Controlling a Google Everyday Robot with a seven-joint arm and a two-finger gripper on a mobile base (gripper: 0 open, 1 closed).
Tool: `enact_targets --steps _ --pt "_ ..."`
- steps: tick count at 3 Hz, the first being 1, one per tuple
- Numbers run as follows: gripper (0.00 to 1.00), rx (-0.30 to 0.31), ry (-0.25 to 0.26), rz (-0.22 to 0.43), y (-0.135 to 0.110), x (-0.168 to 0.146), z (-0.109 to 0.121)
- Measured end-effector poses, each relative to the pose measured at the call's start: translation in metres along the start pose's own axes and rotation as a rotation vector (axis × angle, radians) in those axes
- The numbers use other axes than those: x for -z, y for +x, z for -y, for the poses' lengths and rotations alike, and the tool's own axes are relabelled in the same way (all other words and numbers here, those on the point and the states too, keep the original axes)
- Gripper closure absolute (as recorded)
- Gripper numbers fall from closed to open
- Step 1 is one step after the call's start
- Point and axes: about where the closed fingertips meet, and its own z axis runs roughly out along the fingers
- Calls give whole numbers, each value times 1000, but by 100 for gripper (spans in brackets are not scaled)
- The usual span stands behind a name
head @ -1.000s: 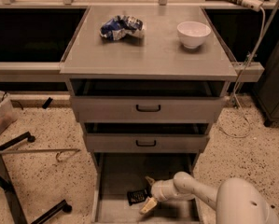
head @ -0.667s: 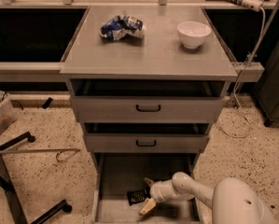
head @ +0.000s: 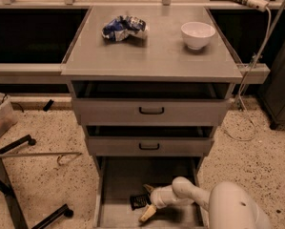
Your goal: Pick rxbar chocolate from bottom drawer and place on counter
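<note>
**Item: rxbar chocolate** (head: 138, 202). Small flat black wrapper lying on the floor of the bottom drawer (head: 117, 187), which is pulled fully out. The wrapper sits left of centre, towards the front.

**Item: gripper** (head: 147, 204). Down inside the bottom drawer on the white arm (head: 192, 194), just right of the bar. Its jaws stand apart, a pale one nearer the front and a darker one behind, and the bar lies at the mouth of the gap. It has hold of nothing; contact with the wrapper cannot be told.

**Item: table** (head: 156, 56). Grey metal top above two partly open drawers (head: 151, 111). It carries a crumpled blue-and-white foil bag (head: 124, 28) and a white bowl (head: 198, 34).

**Hazards, as judged:**
- The bar lies flat on bare metal, so closing jaws may skate it forward or pinch only an edge.
- A thin grip could let it drop during the lift.
- On the way up, the arm or bar may catch the drawer fronts overhead.
</note>
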Motion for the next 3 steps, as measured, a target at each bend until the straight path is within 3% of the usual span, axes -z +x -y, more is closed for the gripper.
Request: enact_targets --steps 3 --pt "0 63 110 -11 -15 -16 15"
